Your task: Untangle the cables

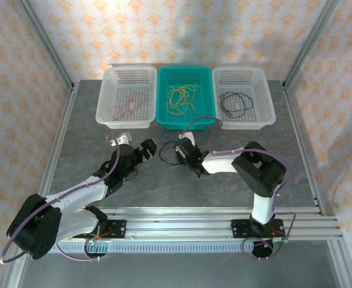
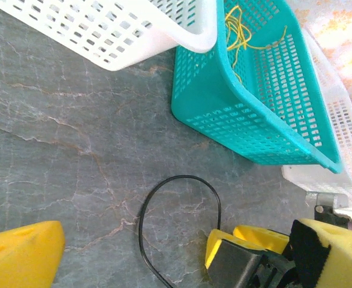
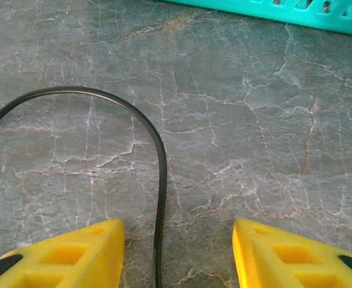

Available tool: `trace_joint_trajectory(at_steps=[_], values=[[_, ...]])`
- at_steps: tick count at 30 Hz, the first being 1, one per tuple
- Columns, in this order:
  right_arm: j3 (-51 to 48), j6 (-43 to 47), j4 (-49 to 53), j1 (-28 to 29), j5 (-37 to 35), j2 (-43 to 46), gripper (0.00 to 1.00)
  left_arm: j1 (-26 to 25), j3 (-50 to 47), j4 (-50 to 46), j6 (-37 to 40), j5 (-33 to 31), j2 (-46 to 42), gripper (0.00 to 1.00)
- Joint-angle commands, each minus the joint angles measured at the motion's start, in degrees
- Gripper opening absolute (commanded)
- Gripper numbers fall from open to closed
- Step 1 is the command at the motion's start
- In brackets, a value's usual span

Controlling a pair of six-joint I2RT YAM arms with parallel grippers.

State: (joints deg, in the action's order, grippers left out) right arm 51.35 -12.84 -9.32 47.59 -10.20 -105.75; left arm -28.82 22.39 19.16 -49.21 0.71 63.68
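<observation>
- Top view: a loose thin black cable [image 1: 165, 151] lies in a small loop on the grey marbled counter [image 1: 223, 144]. It sits in front of the teal perforated plastic basket [image 1: 185, 122], right between the two arms' heads.
- The white-and-black right arm [image 1: 247, 165] reaches left, and the right jaws sit at the loop. The left jaws, on the left arm [image 1: 80, 192], face it from the other side, just beside it. The right arm looks nearer. At this size I cannot trace the cable's ends.
- Back row: thin yellow cables [image 1: 181, 99] are in the teal basket and a reddish-brown cable [image 1: 131, 103] is in the left white perforated basket [image 1: 125, 123]. Another black cable [image 1: 235, 103] is in the right white perforated basket [image 1: 245, 123].
- Left wrist view: the black loop arches on the counter ahead of the left jaws, which stand wide apart and hold nothing. Its tail runs off the bottom edge. A yellow-and-dark part at lower right hides the loop's other side.
- Right wrist view: the cable enters from the left edge, bends, then runs straight toward the camera between the yellow foam fingers [image 3: 74, 255]. It lies close by the picture-left finger and well clear of the other.
- The right jaws are apart, not pinching. The cable's long axis runs along their reach, so closing should, I judge, catch it across its width. Its near end is cut off.
</observation>
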Motion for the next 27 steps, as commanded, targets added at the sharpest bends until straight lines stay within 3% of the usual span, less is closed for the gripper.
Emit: trace_joint_trajectory(at_steps=[1,8,21,27], values=[[0.8,0.0,-0.6,0.4,-2.7,-1.7,0.49,0.4,-0.2,2.8,0.4,0.9,1.0,0.97],[-2.2,-1.5,-1.5,0.5,-2.8,-2.0,0.40,0.3,-0.2,3.5,1.2,0.8,0.6,0.97],[-0.6,-2.6,2.1,0.5,-3.7,-1.0,0.05,0.4,2.2,9.6,4.4,3.1,6.2,0.97],[-1.1,-3.0,4.1,0.5,-4.3,3.3,0.00,0.3,4.6,9.9,6.5,3.6,8.7,0.99]])
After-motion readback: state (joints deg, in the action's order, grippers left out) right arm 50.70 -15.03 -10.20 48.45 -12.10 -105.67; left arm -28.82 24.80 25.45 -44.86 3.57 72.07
